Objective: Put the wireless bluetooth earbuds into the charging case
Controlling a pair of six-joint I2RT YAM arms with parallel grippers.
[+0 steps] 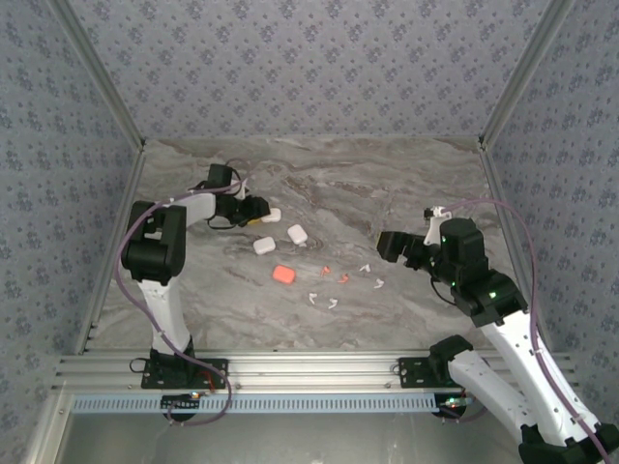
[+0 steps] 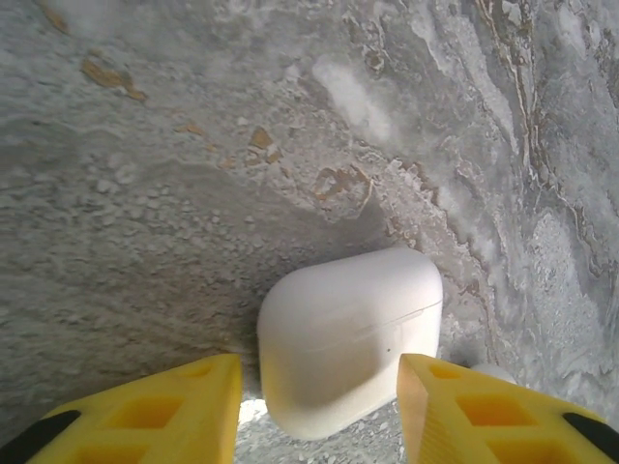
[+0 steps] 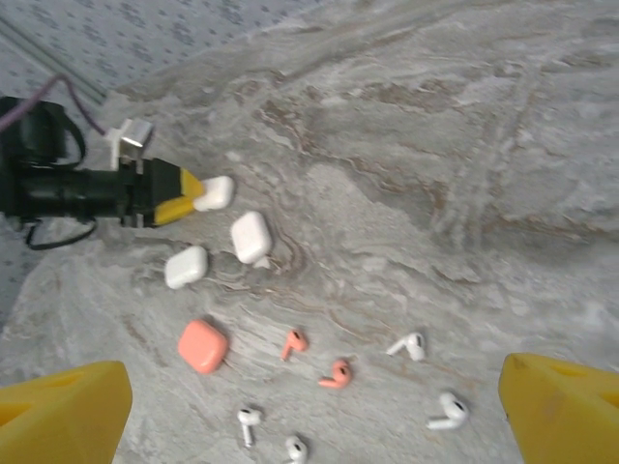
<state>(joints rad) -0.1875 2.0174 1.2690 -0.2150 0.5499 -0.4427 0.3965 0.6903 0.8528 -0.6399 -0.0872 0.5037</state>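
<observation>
Three closed white charging cases lie left of centre (image 1: 272, 215) (image 1: 297, 233) (image 1: 263, 246), with a salmon case (image 1: 283, 275) nearer me. My left gripper (image 1: 253, 208) is low over the table, open, its yellow fingers (image 2: 184, 406) either side of the near end of the farthest white case (image 2: 348, 338), which rests on the table with a gap beside the left finger. Loose earbuds are scattered on the marble: two salmon-pink ones (image 3: 293, 342) (image 3: 338, 373) and several white ones (image 3: 408, 345) (image 3: 447, 412) (image 3: 249, 421). My right gripper (image 3: 316, 387) hangs wide open above them, holding nothing.
The marble-patterned table (image 1: 387, 184) is fenced by papered walls at the back and both sides. The earbuds (image 1: 344, 278) lie between the two arms, right of the salmon case (image 3: 203, 345). An aluminium rail (image 1: 309, 367) runs along the near edge.
</observation>
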